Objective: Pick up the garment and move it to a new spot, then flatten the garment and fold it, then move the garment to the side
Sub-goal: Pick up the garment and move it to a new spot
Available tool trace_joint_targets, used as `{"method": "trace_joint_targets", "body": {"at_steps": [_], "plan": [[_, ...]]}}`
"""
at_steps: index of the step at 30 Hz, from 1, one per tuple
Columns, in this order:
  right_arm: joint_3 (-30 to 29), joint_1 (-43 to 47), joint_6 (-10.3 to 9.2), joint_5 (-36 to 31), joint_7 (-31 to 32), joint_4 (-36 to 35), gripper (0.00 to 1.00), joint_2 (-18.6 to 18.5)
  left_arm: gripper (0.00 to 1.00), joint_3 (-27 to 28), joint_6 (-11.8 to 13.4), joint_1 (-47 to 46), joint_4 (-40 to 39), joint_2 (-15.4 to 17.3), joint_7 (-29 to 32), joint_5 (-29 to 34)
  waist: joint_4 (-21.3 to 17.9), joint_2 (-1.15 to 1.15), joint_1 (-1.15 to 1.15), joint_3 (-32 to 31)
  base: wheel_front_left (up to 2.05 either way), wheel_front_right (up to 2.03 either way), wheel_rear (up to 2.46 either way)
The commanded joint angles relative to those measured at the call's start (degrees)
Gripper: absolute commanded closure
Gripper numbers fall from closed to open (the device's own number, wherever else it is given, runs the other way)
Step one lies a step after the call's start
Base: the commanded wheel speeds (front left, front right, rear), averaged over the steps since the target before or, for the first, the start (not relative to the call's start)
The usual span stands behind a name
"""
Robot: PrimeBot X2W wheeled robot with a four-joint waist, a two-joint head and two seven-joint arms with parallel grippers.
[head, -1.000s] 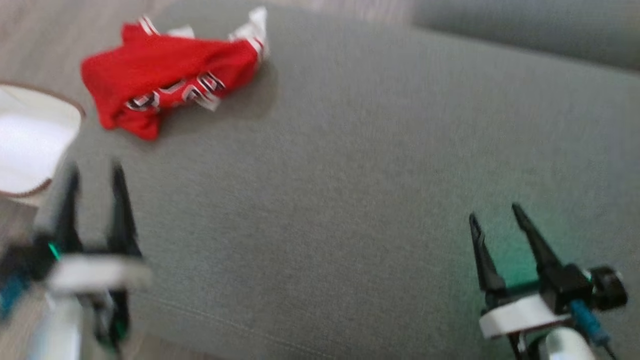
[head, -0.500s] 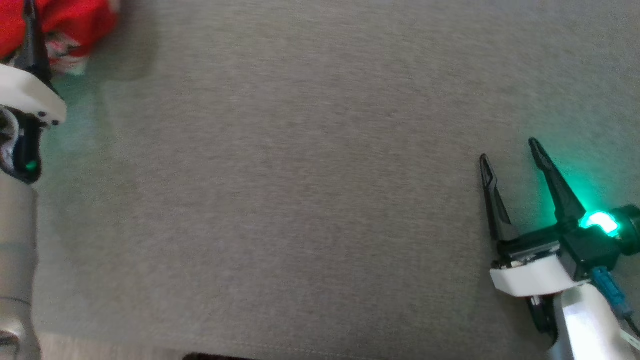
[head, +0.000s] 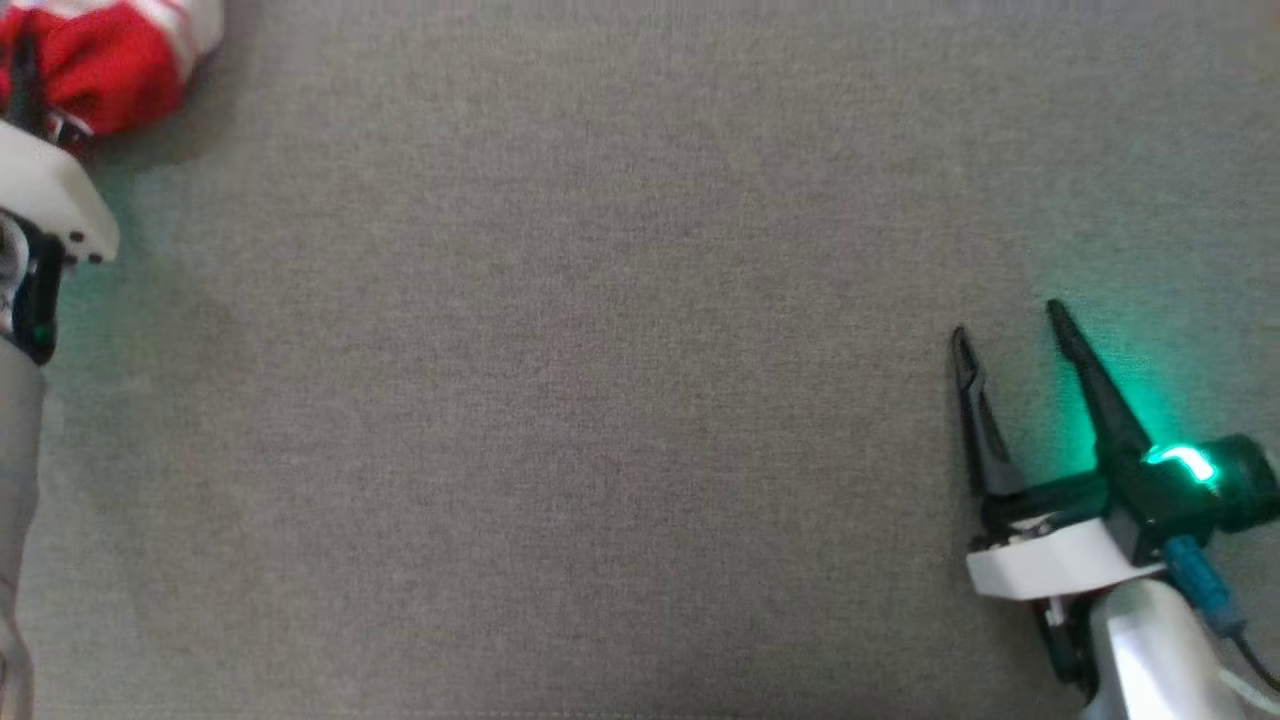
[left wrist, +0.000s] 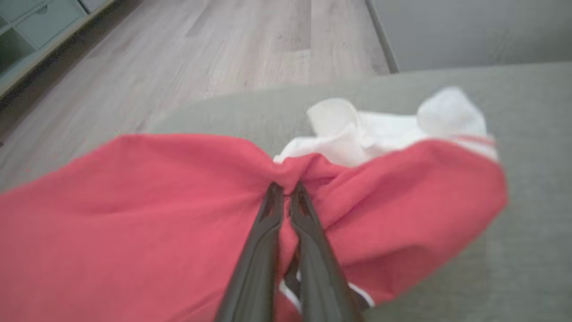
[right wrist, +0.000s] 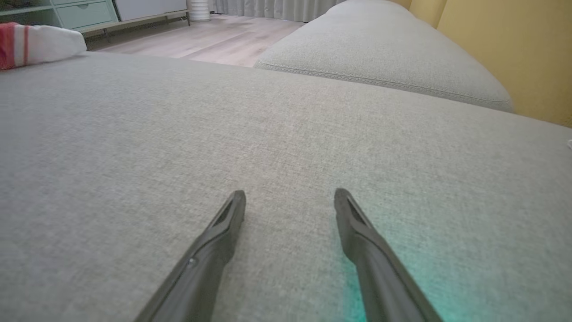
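Grey woven sofa cushion [head: 600,400] is stretching out beneath both arms, bare across its middle. Nearest, the right tool [head: 1003,320] is hovering low over the cushion with its jaws spread wide and nothing between them, a green light glowing at its base. Farther off, towards the cushion's far left corner, the left tool [left wrist: 286,190] is clenching a pinch of the red garment [left wrist: 156,201], its fingers pressed together on a ridge of cloth just beside the white lining. The garment is lying crumpled near the cushion's edge. It is looking light, soft and limp, so it will likely be sagging and trailing once lifted; a hem or shoulder would probably be giving a cleaner hold than this mid-cloth bunch. Beyond, a wood floor [left wrist: 223,44], a pale green cabinet [right wrist: 85,11], a second cushion [right wrist: 380,49] and a yellow wall [right wrist: 514,44] are sitting well apart, and nothing seems to be blocking the way across the cushion.
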Motion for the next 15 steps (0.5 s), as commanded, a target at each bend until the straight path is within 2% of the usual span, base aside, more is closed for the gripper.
{"method": "trace_joint_targets", "body": {"at_steps": [1,5,10,15], "plan": [[1.81,2.02,0.39,0.7,0.11,-0.36,0.0,0.48,1.0,0.08,0.1,-1.38,-3.7,5.01,-1.09,-1.87,-0.33,0.0,-0.01,-3.82,0.0,0.0,0.0],[2.53,1.96,0.39,2.02,0.11,1.42,0.0,1.17,1.0,-3.96,0.1,-1.18,-12.52,7.41,-0.42,-9.2,-0.92,0.0,-0.01,-8.87,0.0,0.0,0.0],[4.1,2.34,0.39,3.62,0.11,3.33,0.0,1.57,1.0,-7.71,0.1,1.17,-27.06,9.26,4.13,-18.32,-2.27,0.0,-0.01,-14.82,0.0,0.0,0.0],[5.08,2.65,0.39,7.04,0.11,3.72,0.0,1.62,1.0,-7.59,0.09,7.74,-45.29,10.68,9.93,-28.62,-4.28,0.0,-0.01,-18.54,0.0,0.0,0.0]]}}
